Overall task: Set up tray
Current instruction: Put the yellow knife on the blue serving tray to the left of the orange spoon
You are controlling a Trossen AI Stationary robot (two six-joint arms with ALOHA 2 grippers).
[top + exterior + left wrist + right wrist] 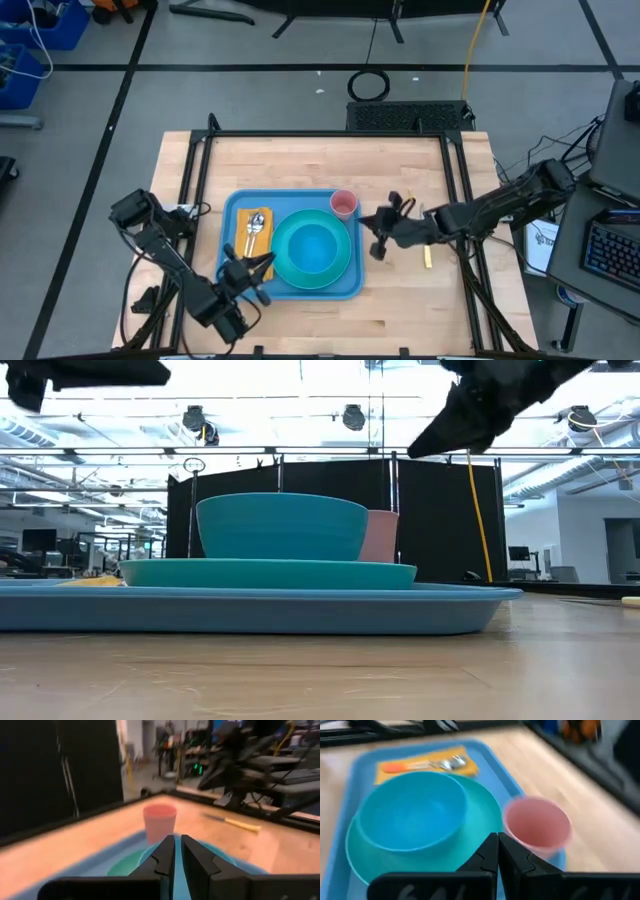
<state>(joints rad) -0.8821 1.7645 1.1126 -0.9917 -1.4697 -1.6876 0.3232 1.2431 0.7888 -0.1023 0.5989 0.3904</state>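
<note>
The light-blue tray (300, 197) lies mid-table. On it sit a teal plate (345, 262) bearing a blue bowl (312, 246), a pink cup (343, 204) in its far right corner, and an orange napkin (243, 238) with cutlery (256, 224) at its left. My left gripper (262, 264) hovers shut over the tray's near left part, pointing toward the cup (160, 820). My right gripper (376, 240) hangs shut above the table just right of the tray, tipped toward the cup (537, 825) and bowl (412, 810). Both hold nothing.
A knife with a yellow handle (427, 256) lies on the wood right of the tray, below my right arm. A black frame (330, 133) runs along the table's far edge and sides. Bare wood shows on the tray's far and near sides.
</note>
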